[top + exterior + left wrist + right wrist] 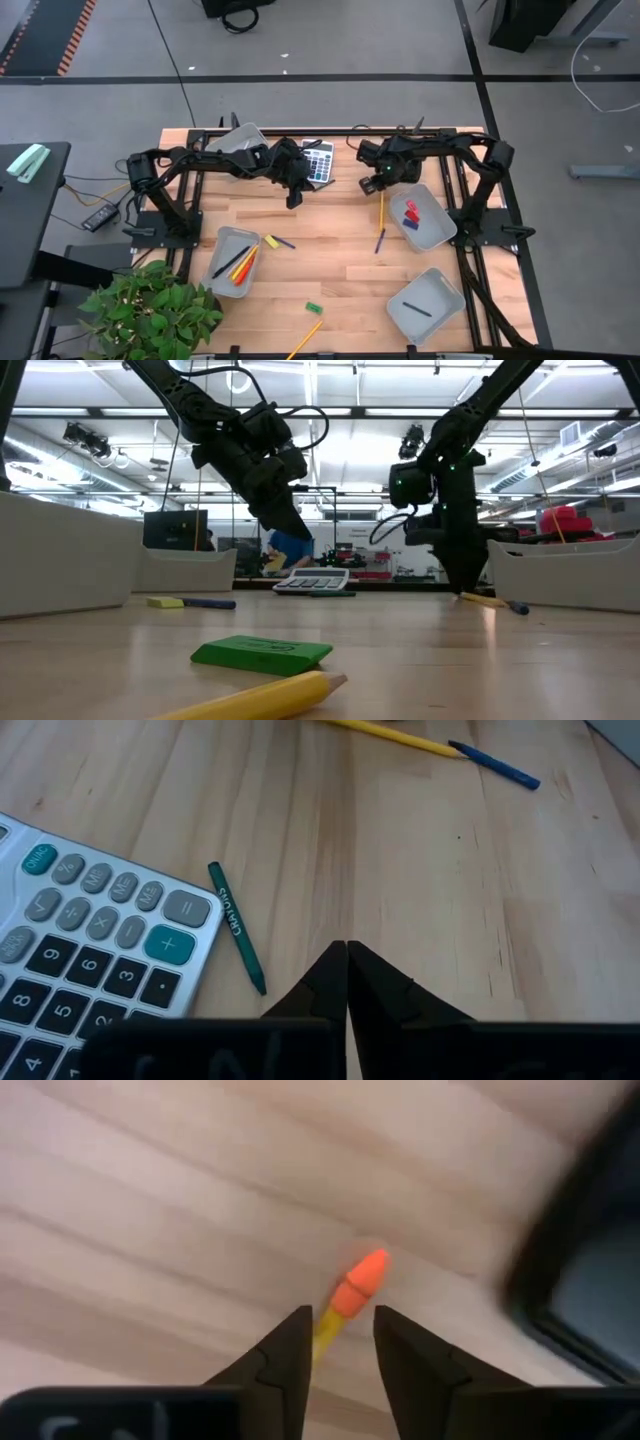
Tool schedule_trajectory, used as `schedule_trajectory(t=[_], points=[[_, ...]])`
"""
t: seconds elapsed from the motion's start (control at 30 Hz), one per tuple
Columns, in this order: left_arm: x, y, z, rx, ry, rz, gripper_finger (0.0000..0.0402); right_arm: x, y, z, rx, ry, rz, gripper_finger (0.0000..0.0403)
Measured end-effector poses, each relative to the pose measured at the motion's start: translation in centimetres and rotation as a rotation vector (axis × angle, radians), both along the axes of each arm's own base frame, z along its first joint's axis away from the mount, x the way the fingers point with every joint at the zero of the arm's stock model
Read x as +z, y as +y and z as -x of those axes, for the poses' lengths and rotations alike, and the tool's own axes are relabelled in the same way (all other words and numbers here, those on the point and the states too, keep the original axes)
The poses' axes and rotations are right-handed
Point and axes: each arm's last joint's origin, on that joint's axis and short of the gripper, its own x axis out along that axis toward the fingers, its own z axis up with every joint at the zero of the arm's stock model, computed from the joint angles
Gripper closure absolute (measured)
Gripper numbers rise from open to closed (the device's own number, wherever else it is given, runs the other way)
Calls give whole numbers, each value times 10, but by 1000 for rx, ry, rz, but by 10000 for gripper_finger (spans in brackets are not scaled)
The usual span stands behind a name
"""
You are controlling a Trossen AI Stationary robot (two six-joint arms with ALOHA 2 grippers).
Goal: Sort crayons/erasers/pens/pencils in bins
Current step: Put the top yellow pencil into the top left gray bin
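While the left end effector (293, 200) hangs above bare wood near the middle of the worktop (340, 270) with its fingers pressed together, the right end effector (381, 189) stands low over the upper end of a yellow pencil (381, 208). Its fingers (285, 1355) are apart and straddle the pencil's orange-tipped end, not clamped on it. A dark blue crayon (380, 240) lies just below this pencil, beside the right-hand bin (440, 232) holding red and blue erasers (411, 211). Close by the left end effector, a green crayon (237, 926) lies along the edge of a calculator (319, 160). Nearer the front, a bin (222, 245) holds pencils and a pen, another bin (440, 290) holds one pen, and a green eraser (314, 308) and a pencil (305, 338) lie loose.
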Motion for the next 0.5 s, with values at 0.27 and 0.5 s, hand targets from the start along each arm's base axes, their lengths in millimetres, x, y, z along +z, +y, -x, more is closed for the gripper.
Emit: schedule_trajectory(t=[0.27,0.5], points=[[-1,0,1,1,10,4,378,-1,3,-13,65,-97,36,356],[-1,0,1,0,15,6,382,0,8,-18,92,-122,37,365]])
